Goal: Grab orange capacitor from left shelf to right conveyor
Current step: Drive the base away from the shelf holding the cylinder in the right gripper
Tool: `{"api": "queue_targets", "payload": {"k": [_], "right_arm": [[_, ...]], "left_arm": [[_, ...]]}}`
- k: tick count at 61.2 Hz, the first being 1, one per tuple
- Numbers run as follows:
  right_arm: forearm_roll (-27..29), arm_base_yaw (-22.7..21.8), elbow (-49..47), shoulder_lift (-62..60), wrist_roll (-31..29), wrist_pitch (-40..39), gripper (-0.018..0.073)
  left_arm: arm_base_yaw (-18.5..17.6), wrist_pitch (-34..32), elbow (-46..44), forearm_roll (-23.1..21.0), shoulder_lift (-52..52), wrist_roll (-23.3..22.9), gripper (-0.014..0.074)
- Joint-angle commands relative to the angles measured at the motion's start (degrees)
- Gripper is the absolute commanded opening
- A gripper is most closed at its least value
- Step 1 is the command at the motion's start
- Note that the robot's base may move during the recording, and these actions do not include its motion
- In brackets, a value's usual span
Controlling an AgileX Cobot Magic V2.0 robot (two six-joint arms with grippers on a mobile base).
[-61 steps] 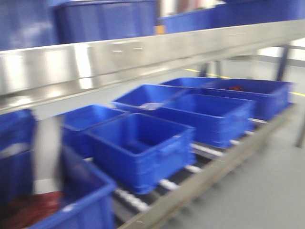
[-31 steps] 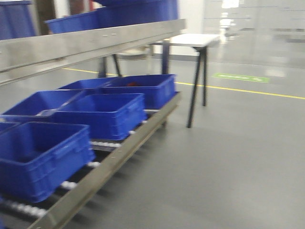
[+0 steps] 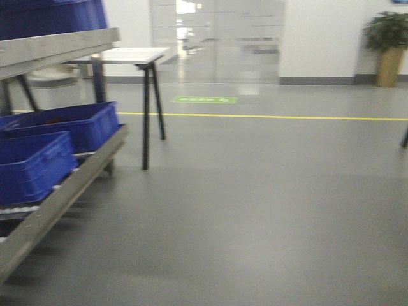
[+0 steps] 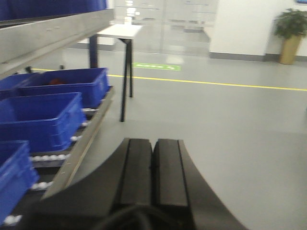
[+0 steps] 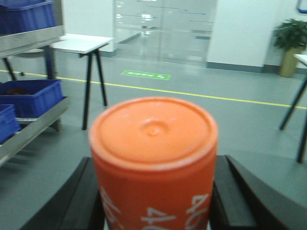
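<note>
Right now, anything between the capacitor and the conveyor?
Can't say fully: the right conveyor is in no view. The orange capacitor sits clamped in the right gripper. Ahead is open grey floor; the white table stands off to the left by the left shelf, and dark table legs show at the right edge.

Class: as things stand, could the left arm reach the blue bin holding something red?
Probably not yet: the blue bin sits far ahead and left under the shelf rail; the left gripper faces open floor.
</note>
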Motion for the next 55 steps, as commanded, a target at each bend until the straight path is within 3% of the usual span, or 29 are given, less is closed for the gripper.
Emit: {"api": "queue_targets", "payload": {"k": [1,55], "right_arm": [[-0.35,-0.38,-1.7,0.83,-0.15,-5.36,0.0055],[-0.35,-0.38,-1.7,0.83,-0.15,-5.36,0.0055]], "left_arm": [[-0.09,-5.19,-0.17,-0.13,-0.68,-0.1,-0.0127],[-0.09,-5.19,-0.17,-0.13,-0.68,-0.1,-0.0127]]}}
